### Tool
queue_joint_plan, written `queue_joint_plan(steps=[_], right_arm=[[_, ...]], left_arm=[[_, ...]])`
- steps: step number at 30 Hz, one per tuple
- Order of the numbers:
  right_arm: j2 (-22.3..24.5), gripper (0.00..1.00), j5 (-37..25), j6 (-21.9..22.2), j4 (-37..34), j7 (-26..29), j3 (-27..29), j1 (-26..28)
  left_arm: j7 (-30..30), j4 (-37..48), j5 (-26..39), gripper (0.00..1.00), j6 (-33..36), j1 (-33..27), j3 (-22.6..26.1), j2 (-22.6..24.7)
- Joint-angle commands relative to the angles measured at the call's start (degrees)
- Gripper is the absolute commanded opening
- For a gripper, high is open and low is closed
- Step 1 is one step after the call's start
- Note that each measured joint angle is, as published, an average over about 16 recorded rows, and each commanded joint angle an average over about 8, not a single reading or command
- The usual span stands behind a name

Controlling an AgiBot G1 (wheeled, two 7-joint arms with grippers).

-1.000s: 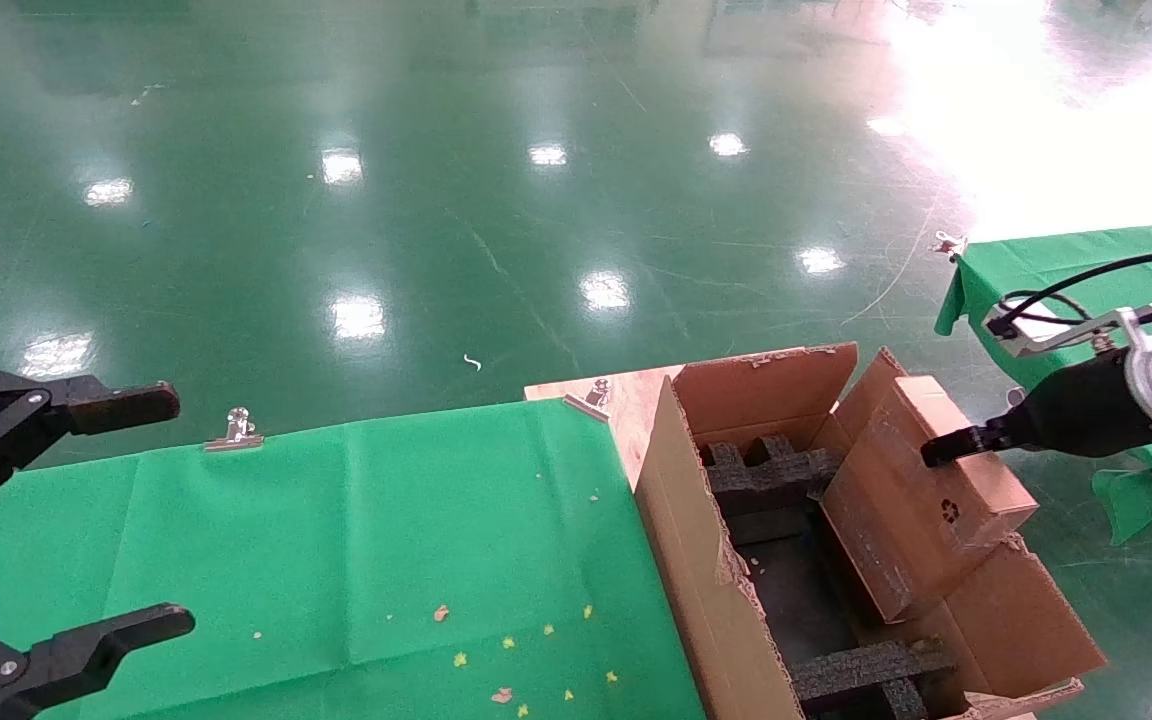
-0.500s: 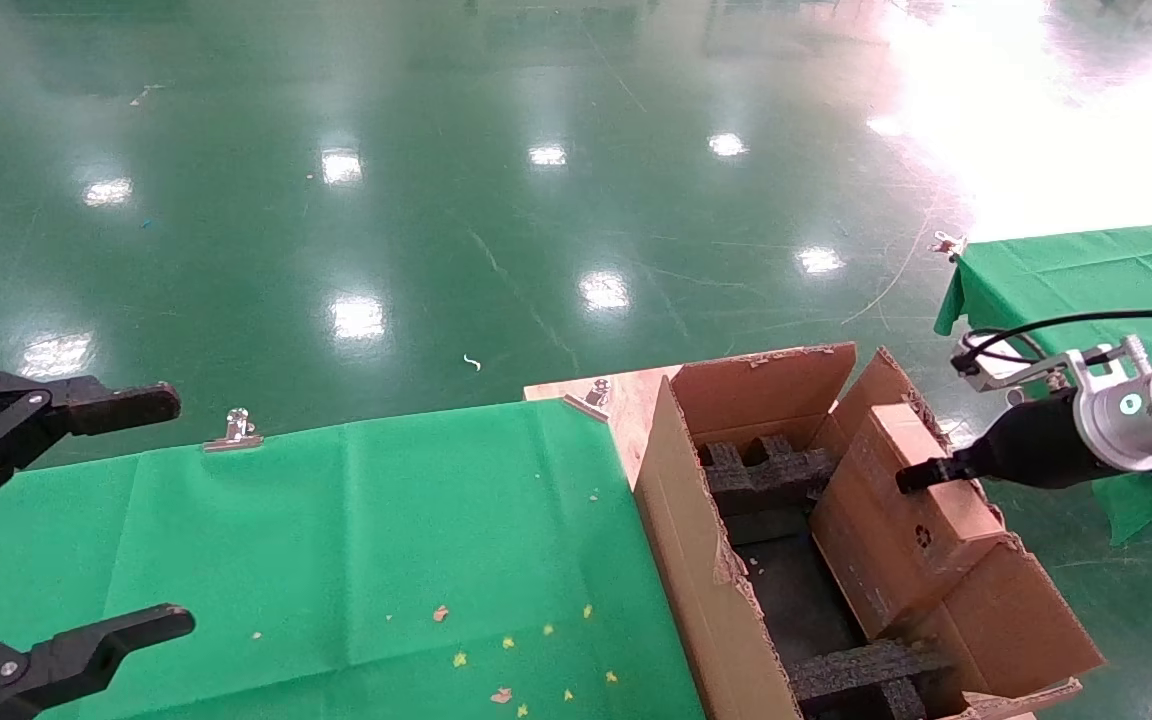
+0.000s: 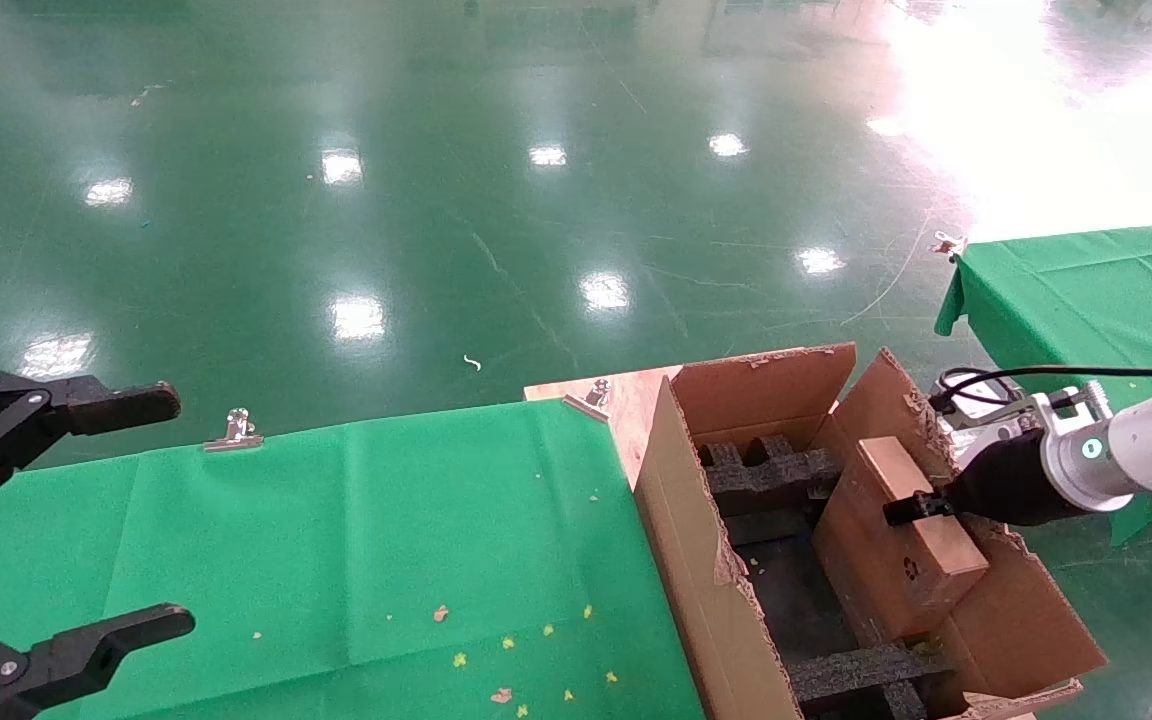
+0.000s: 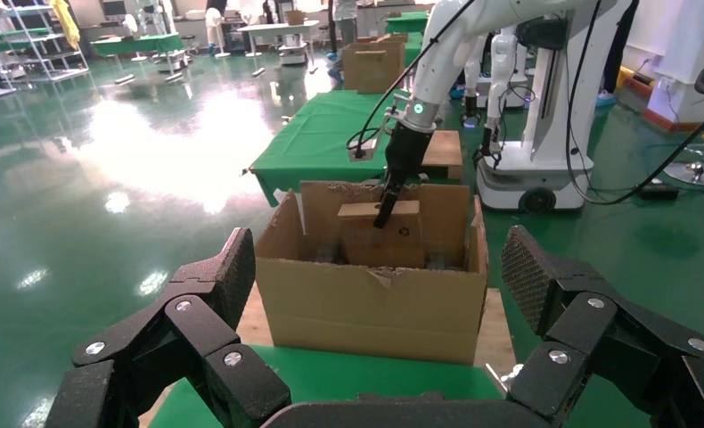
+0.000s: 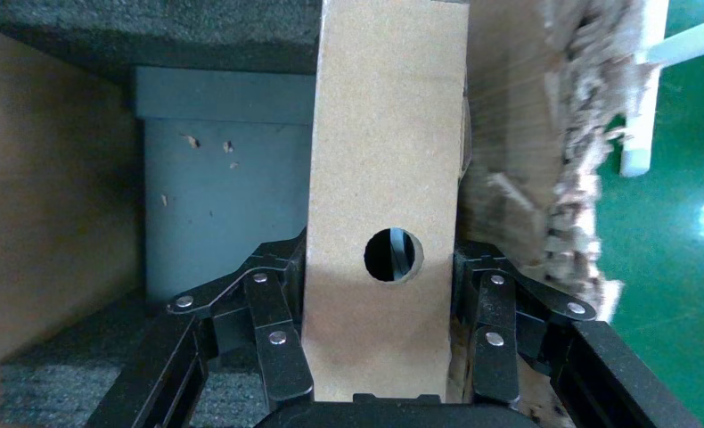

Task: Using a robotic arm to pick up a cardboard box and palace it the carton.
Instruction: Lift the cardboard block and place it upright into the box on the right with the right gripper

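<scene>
While your white-and-silver right robotic arm (image 3: 1151, 452) reaches in from the side, its one black linkage-finger gripper (image 5: 380, 312) is clamped on the broad faces of the one slim, flat brown cardboard box (image 3: 898, 538), a finger on each side of the small round hole. That box stands tilted between the fingers, partly down inside the one large brown corrugated carton (image 3: 706, 560) with torn flaps, two black foam inserts (image 3: 766, 470) at the carton's opposite ends. Your left gripper (image 4: 380, 348) hangs well apart over the green cloth-covered table (image 3: 336, 540), jaws spread wide on nothing.
</scene>
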Motion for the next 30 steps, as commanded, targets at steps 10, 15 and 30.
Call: queue_joint_plan(steps=[10,15,30], right_arm=[[-0.5,0.00,0.2,3.1,1.7,1.4,-0.5,-3.2],[-0.9,0.00,0.2,3.7,1.9,1.5,-0.7,-4.5],[-2.6,0.00,-0.4,5.1,-1.0,0.7,-1.1,-6.4]], left_arm=[[0.0,0.0,0.0,1.00,0.0,0.0,0.0,0.0],[0.0,0.0,0.0,1.00,0.0,0.0,0.0,0.0],[0.0,0.0,0.0,1.00,0.0,0.0,0.0,0.0]])
